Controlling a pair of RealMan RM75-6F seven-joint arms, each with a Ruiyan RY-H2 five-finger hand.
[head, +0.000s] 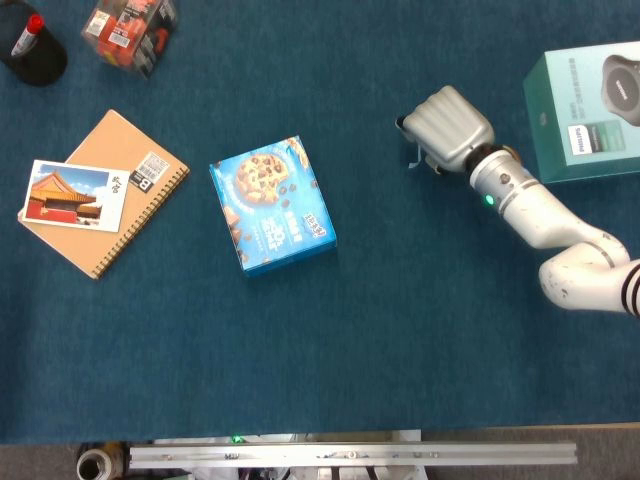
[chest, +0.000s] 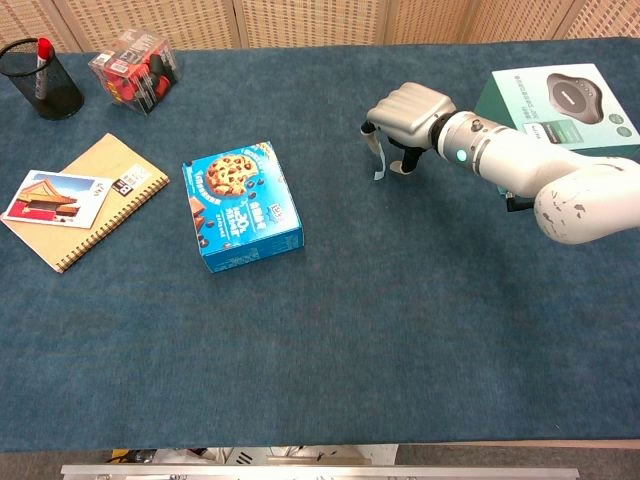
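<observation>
Pale blue paper strip (chest: 379, 160) lies on the blue worktop (chest: 400, 330), right under my right hand (chest: 405, 108). The fingers curl down around its top end, but I cannot tell if they pinch it yet. It is thin and flat, so my fingertips could slide off or crumple it. Its long side runs toward and away from me. My left hand is out of sight.

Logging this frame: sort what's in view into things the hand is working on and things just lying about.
In hand:
right hand
pale blue strip, at its fingertips

Lying about:
cookie box
notebook
postcard
Philips box
pen cup
clear box
</observation>
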